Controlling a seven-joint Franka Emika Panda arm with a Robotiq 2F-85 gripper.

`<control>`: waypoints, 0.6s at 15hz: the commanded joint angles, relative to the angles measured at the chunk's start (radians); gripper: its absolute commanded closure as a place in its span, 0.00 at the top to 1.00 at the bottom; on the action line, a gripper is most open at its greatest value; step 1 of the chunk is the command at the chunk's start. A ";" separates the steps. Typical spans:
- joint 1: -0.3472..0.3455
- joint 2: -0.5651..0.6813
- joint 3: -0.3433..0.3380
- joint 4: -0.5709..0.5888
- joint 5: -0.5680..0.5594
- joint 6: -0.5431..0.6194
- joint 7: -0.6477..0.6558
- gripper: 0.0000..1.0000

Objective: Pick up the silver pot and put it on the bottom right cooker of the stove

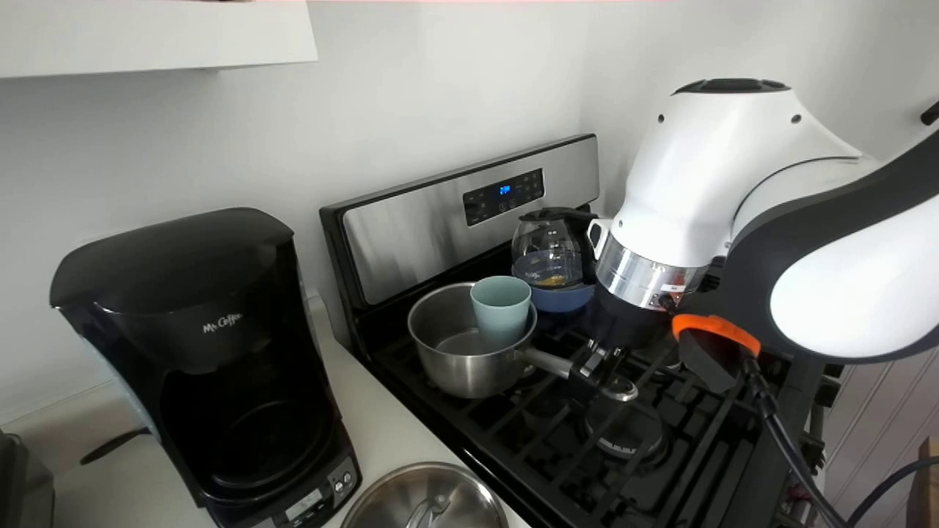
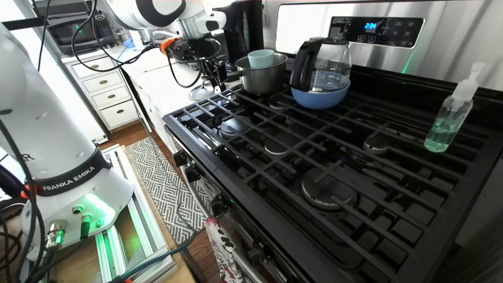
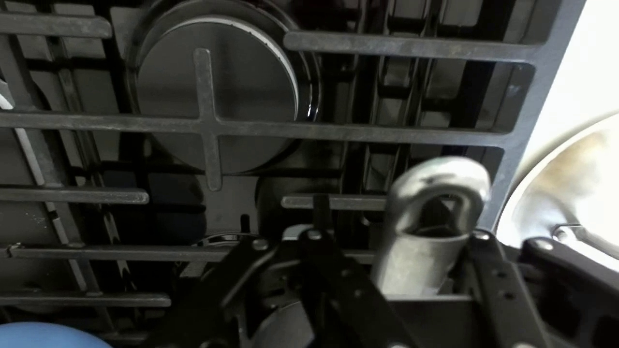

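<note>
The silver pot (image 1: 469, 370) stands upright on the stove's back burner beside the counter, with a pale teal cup inside it. It shows in both exterior views (image 2: 261, 80). Its handle (image 1: 546, 361) points to the stove's front and ends in a metal loop. My gripper (image 1: 601, 370) is low around the handle (image 2: 220, 78). In the wrist view the handle's end (image 3: 416, 268) lies between the fingers (image 3: 397, 235), nearer the right one. A gap shows on the left, so the gripper looks open. The pot's body is hidden there. The stove's (image 1: 557, 480) black grates show in all views.
A glass carafe with a blue bottom (image 1: 552, 275) stands close to the pot, also seen at the stove's back (image 2: 320, 94). A soap bottle (image 2: 450, 118) stands at the far back corner. A coffee maker (image 1: 198, 293) and a lid (image 1: 425, 499) are on the counter.
</note>
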 commanded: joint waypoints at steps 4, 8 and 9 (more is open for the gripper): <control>0.013 0.060 -0.005 0.009 0.012 0.037 -0.039 0.02; 0.004 0.051 0.003 0.002 -0.035 0.121 -0.036 0.03; -0.007 0.051 0.007 0.002 -0.070 0.159 -0.028 0.03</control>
